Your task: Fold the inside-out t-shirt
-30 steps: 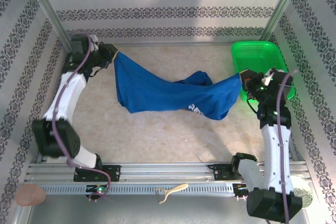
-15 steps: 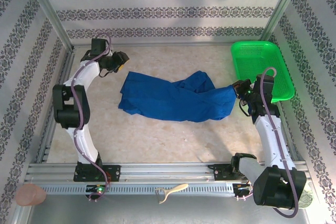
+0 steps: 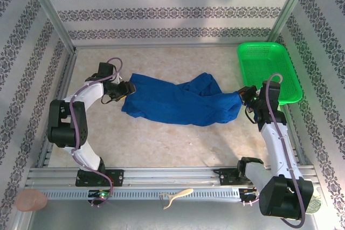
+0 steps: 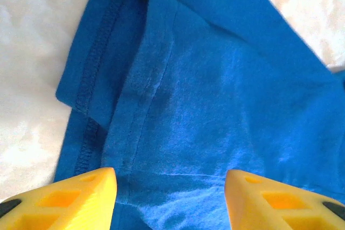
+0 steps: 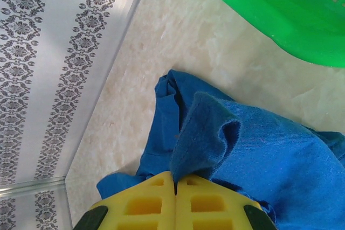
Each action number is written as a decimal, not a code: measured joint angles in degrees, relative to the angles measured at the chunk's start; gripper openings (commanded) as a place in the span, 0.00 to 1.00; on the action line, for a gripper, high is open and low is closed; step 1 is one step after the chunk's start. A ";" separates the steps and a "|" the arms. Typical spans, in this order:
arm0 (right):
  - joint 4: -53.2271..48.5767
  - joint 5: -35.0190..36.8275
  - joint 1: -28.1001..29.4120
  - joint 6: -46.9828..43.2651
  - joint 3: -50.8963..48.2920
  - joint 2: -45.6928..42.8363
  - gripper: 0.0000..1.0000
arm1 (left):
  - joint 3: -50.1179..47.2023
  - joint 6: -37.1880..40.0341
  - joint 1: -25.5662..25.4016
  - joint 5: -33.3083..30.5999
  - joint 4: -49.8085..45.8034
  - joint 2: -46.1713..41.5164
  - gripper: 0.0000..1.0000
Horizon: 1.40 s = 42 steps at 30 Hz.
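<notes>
Just beside the green basket (image 3: pixel 269 68), toward the middle of the desk (image 3: pixel 161 144), the inside-out t-shirt (image 3: pixel 178 103) lies slumped in a long rumpled band that runs away from the basket. A second ago it hung taut between the two arms. Since then the left gripper (image 4: pixel 170 187) has let go of its corner, the cloth has dropped and bunched, and that gripper has come back to the shirt's end farthest from the basket. The spread is lost, so I judge the shirt is not yet flat, no fold has been made, and that far end needs a fresh hold. The left jaws stand well apart over a stitched hem and seam, gripping nothing; whether they touch the cloth I cannot tell. The right gripper (image 5: pixel 175 184), at the shirt's end nearest the basket, has its jaws pressed together, clamped on a pinch of blue cloth.
</notes>
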 measured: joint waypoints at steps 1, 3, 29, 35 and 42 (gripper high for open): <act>0.00 0.00 0.00 -0.02 0.00 0.00 0.00 | 0.00 0.48 -0.28 -0.46 0.02 0.33 0.55; 0.00 0.00 0.00 -0.02 0.00 -0.04 0.00 | 0.00 1.18 -0.57 -1.05 0.04 0.83 0.55; -0.39 0.00 0.00 0.00 -0.02 -0.31 0.00 | -1.86 1.99 -0.72 -3.08 2.95 4.04 0.54; -0.39 0.00 0.00 0.00 -0.02 -0.31 0.00 | -2.01 1.99 -0.72 -2.03 3.76 4.17 0.41; -0.39 0.00 0.00 0.02 -0.02 -0.31 0.00 | -2.19 1.73 -0.72 -2.03 4.02 4.09 0.30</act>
